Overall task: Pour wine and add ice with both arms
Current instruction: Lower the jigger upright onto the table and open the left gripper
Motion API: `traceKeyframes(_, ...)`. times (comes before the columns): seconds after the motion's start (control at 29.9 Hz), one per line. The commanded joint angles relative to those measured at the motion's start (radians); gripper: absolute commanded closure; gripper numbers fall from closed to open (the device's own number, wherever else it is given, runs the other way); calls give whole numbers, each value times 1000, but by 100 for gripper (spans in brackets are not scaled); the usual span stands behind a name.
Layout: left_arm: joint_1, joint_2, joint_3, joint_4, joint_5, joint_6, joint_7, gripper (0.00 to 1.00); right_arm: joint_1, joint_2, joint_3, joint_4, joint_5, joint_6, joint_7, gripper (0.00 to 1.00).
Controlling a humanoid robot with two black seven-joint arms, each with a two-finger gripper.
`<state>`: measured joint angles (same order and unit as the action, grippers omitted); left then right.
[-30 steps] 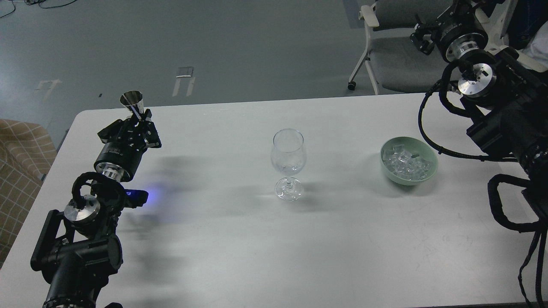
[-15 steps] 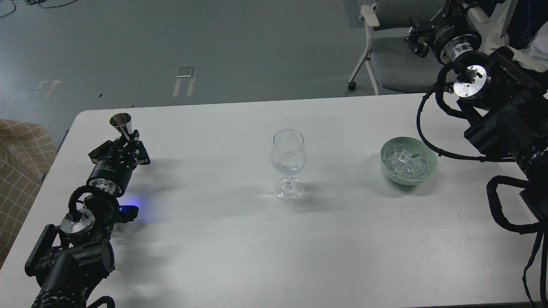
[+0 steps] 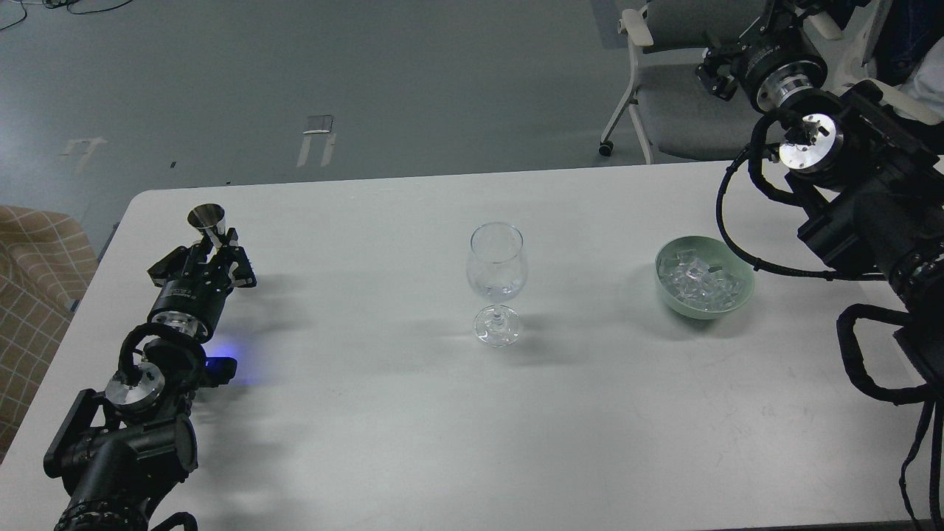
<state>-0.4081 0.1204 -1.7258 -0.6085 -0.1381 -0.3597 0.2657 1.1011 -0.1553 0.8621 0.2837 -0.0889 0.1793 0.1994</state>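
Left gripper (image 3: 214, 245): clamped on metal jigger (image 3: 206, 217), low at the table (image 3: 413, 413) left edge.
Right gripper (image 3: 719, 63): open, empty.
Wine: not discernible.
Ice (image 3: 700, 280): in green bowl (image 3: 743, 291).
Risk: jigger slipping or tipping; top-heavy wine glass (image 3: 497, 280) toppling if nudged.

Right gripper (image 3: 719, 63): seen dark and end-on, fingers hard to make out. Wine in glass (image 3: 497, 269): too faint to tell. Chair (image 3: 667, 88) and checked fabric (image 3: 29, 265): cut by frame edges. Both arms' bases: left cropped at lower edge, right at right edge.
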Motion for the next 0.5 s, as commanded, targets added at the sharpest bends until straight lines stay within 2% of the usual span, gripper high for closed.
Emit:
traceKeyframes(0.0, 0, 1, 3, 0, 2, 5, -3, 64, -3, -1, 0, 0, 0, 0, 0, 0)
traceKeyframes(0.23, 3, 2, 3, 1, 3, 4, 0, 60, -4, 0, 0, 0, 0, 0, 0, 0)
traceKeyframes(0.37, 2, 4, 3, 0, 3, 5, 1, 45, -4, 0, 0, 0, 0, 0, 0, 0)
traceKeyframes(0.47, -1, 4, 2, 0, 3, 7, 0, 44, -3, 0, 0, 2, 0, 0, 0, 0)
